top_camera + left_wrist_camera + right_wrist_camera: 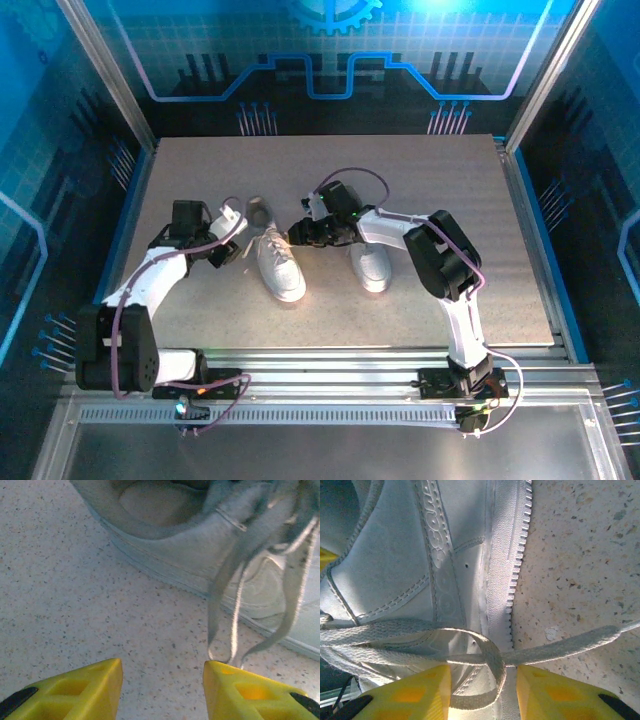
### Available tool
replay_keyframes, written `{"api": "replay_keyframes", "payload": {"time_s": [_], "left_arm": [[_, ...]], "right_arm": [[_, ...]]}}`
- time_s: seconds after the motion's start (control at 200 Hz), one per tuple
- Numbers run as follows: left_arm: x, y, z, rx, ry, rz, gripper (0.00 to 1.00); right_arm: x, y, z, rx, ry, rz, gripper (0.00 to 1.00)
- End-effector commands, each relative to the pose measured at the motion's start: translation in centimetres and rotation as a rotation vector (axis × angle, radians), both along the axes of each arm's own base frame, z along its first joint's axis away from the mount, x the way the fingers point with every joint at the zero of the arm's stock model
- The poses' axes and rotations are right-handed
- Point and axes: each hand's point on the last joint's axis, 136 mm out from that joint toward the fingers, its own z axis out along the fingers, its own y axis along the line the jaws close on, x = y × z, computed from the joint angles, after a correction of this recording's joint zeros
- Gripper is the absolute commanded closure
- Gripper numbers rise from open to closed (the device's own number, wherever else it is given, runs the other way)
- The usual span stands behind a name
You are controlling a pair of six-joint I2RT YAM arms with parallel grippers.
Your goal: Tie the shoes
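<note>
Pair of white low-top lace-up sneakers: left sneaker (280, 265) and right sneaker (372, 262) are laid side by side at the middle of the speckled beige surface (450, 190). Left fingers (85, 687) are held apart, with white lace ends (222, 610) hung against one tip. Right fingers (415, 692) are held apart around a white lace loop (492, 667). Bare surface is left all round.

The shoe (200, 555) lies across the top, grey opening upper left; its laces (225, 595) hang in loops touching one yellow finger (240, 690); the left gripper (162, 665) stands parted over the speckled table (75, 615).

Speckled table (450, 200), blue patterned walls (330, 60), perhaps glass
</note>
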Motion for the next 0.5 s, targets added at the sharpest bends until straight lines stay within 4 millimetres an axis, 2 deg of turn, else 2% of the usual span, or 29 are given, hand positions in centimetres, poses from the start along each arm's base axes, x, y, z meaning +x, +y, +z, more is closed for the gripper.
{"api": "replay_keyframes", "payload": {"time_s": [0.0,0.13,0.23,0.33,0.495], "left_arm": [[1.6,-0.1,0.9,-0.022,-0.055,-0.053,0.53],[1.6,-0.3,0.7,-0.028,-0.126,-0.188,0.52],[1.8,0.0,0.7,-0.044,-0.201,-0.241,0.44],[1.6,0.1,0.4,-0.073,-0.179,-0.287,0.41],[0.5,-0.9,-0.7,-0.095,-0.140,-0.371,0.36]], "right_arm": [[-0.4,0.6,-0.9,0.017,0.039,0.005,0.63],[-0.2,0.9,-0.9,0.044,0.050,0.001,0.75],[0.1,0.8,-0.7,0.056,0.042,-0.004,0.88],[0.7,0.3,-0.3,0.064,0.025,-0.024,1.00],[1.5,-0.7,0.9,0.040,-0.042,-0.048,1.00]]}}
